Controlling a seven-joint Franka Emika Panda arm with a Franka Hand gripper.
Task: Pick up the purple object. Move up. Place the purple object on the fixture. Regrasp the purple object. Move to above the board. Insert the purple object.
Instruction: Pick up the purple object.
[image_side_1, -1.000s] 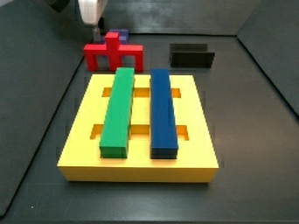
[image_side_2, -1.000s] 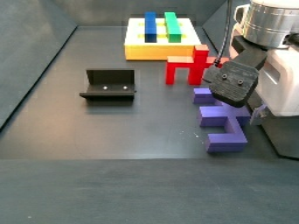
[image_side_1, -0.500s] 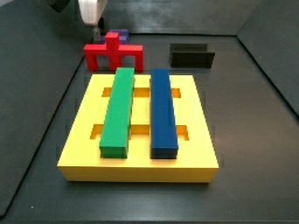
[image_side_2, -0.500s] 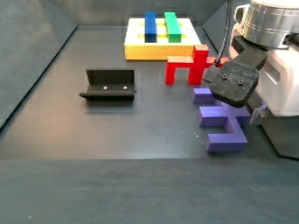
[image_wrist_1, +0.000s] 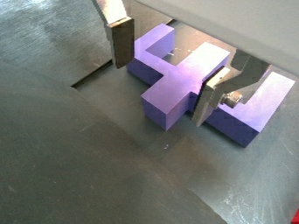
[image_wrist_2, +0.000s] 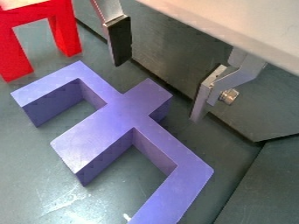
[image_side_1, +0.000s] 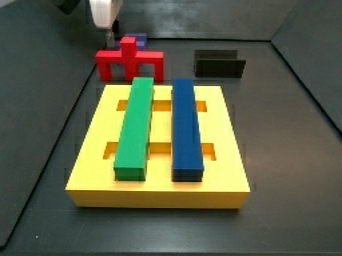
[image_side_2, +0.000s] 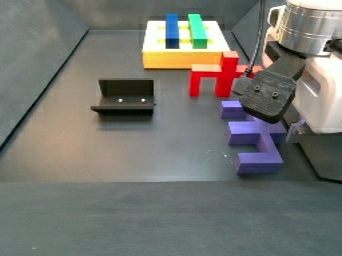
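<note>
Gripper (image_wrist_1: 167, 72) hangs spread, straddling the purple object's (image_wrist_1: 176, 83) post as it lies on the floor beside the red piece (image_side_2: 214, 76), not yet grasped, every step left.

Even overhead light, soft shadows, slightly grainy frames.

A dark grey floor (image_side_2: 134, 150), matte and faintly scuffed, is seen in both side views. It is enclosed by dark side walls (image_side_1: 34, 120), and soft reflections are cast on it.
</note>
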